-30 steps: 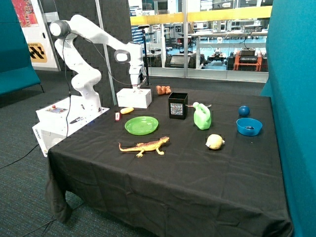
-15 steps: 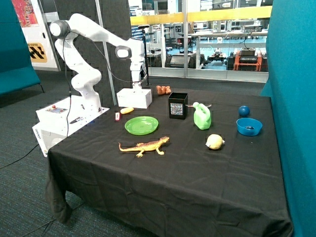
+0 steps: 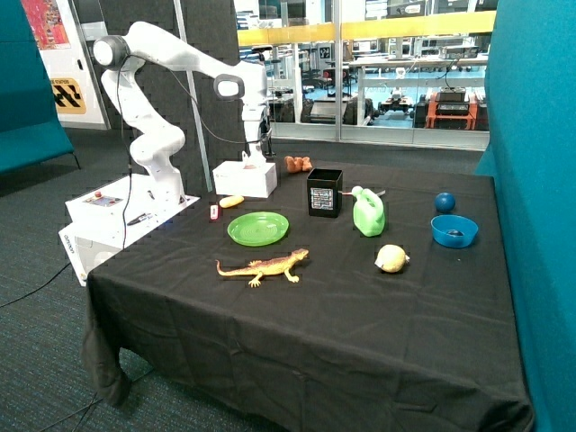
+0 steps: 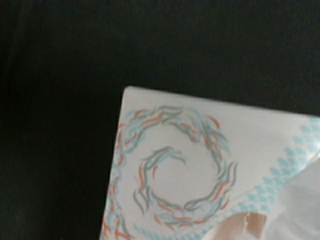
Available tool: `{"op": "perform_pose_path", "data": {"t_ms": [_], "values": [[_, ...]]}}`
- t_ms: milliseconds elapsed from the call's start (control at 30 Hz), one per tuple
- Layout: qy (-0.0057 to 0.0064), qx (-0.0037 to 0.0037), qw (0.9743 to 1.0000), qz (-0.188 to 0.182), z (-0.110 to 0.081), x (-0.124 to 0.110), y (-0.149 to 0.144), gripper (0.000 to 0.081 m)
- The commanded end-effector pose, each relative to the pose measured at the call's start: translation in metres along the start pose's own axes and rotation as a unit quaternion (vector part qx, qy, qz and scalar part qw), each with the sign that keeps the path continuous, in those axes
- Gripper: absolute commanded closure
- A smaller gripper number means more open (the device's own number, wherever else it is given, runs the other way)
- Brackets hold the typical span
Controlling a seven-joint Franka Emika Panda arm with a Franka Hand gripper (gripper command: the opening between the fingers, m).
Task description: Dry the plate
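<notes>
The bright-green plate (image 3: 258, 228) lies flat on the black tablecloth, near the table's robot side. Behind it stands a white tissue box (image 3: 245, 178), whose patterned top (image 4: 190, 165) shows in the lower right of the wrist view. My gripper (image 3: 251, 155) hangs just above that box, well behind the plate and apart from it. A white tissue (image 4: 300, 205) sticks up from the box's opening toward the gripper (image 3: 245, 163). Whether the gripper holds it does not show.
A yellow banana (image 3: 231, 201) and a small red-and-white item (image 3: 214, 212) lie by the box. A toy lizard (image 3: 264, 265) lies in front of the plate. A black box (image 3: 325, 193), green jug (image 3: 369, 212), yellow fruit (image 3: 391, 258), blue bowl (image 3: 454, 230) and blue ball (image 3: 445, 202) stand further along.
The gripper has risen from the top of the tissue box to a little above it. Everything else on the table is where it was.
</notes>
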State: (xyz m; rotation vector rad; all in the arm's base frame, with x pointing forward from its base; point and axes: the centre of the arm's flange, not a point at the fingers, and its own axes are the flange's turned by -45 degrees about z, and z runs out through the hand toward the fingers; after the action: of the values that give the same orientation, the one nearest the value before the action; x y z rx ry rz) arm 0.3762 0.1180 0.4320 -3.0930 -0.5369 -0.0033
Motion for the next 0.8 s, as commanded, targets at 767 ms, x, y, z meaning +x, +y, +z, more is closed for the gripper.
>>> {"op": "perform_pose_path", "data": {"t_ms": [767], "values": [[-0.0011,-0.00107,0.9952,0.098,-0.030,0.056,0.097,0.0808]]}}
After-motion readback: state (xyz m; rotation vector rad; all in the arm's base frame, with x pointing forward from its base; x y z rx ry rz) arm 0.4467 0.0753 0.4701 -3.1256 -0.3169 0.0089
